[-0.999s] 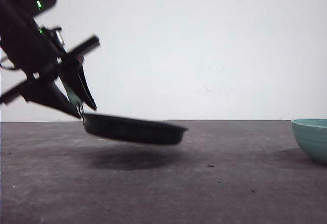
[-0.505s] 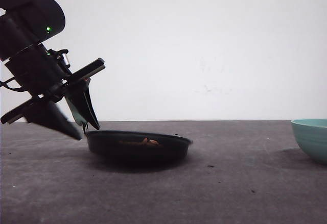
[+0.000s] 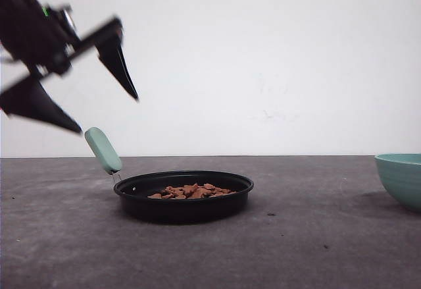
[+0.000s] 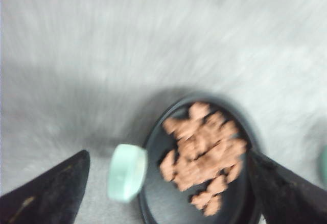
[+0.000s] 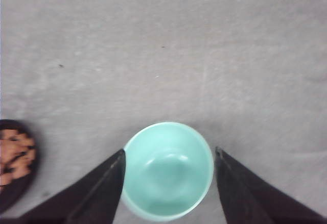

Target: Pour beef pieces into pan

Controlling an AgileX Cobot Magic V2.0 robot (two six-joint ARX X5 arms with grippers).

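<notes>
Half a second ago the left gripper [image 3: 108, 114] was low beside the pan's rim; now it has risen clear of the handle [image 3: 103, 150], its two dark fingers spread wide and holding nothing. The pan [image 3: 184, 203] sits flat on the gray table [image 3: 296, 249], toward the left, its mint handle angled up and free. The beef pieces [image 3: 192, 191] lie in a low heap inside the pan, filling its middle. Well apart to the right stands a teal bowl [image 3: 401, 178], upright and empty in the right wrist view. The right gripper [image 5: 168, 183] hangs above that bowl, fingers parted on either side of it, gripping nothing. Behind runs a plain white wall [image 3: 276, 58].
</notes>
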